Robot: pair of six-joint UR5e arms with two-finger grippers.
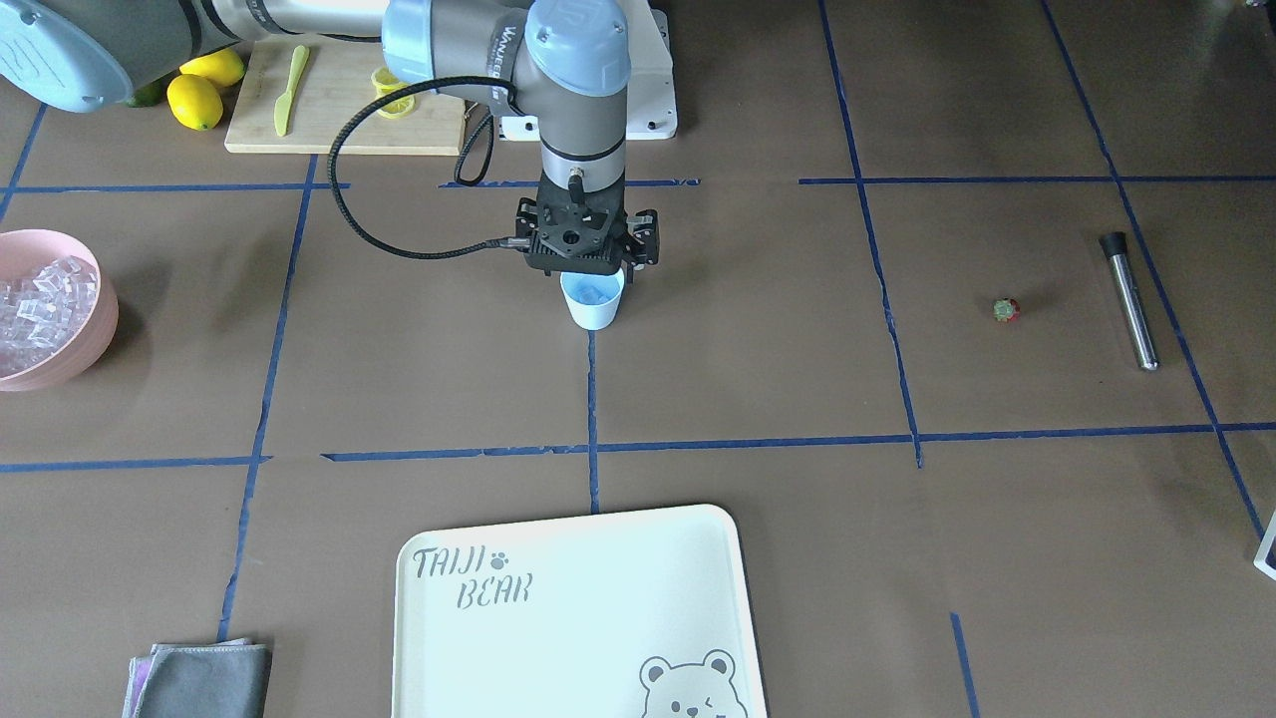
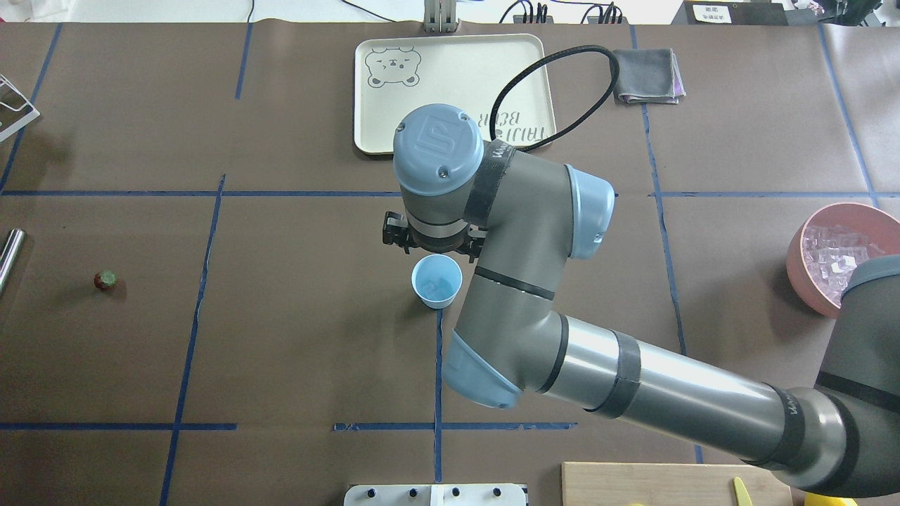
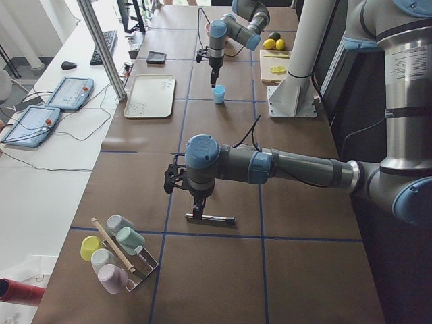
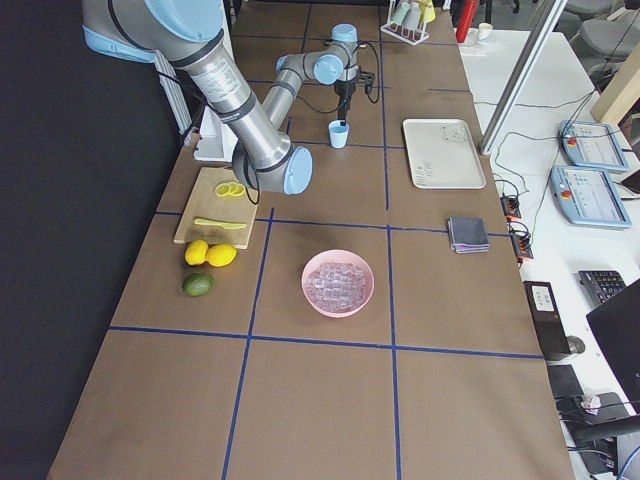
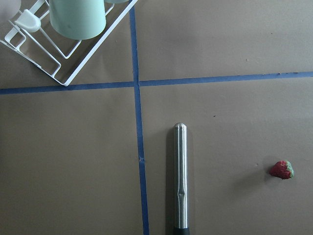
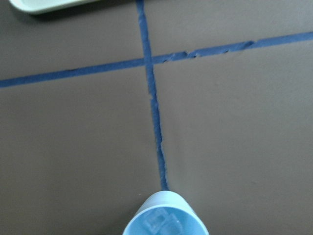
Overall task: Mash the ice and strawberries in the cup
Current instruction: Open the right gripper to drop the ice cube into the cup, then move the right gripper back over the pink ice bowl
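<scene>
Front view: your right gripper [image 1: 590, 265] hangs just over the upright cup [image 1: 592, 305] at the table's middle, ice [image 1: 594, 291] inside. The gripper is wide open.

Overhead: the wrist partly hides the jaws. A pink bowl [image 2: 798, 261] sits at the right edge.

Left side view: your left gripper [image 3: 196, 212] stands at one end of the muddler [image 3: 214, 219], wide open.

Left wrist view: the muddler lies parallel to a blue tape line [image 5: 139, 147]. The strawberry [image 5: 282, 170] lies near it, cap pointing away.

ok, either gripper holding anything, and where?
Nothing visibly held. The cup stands free under the right gripper; muddler and strawberry lie loose. Both grippers are open.
</scene>
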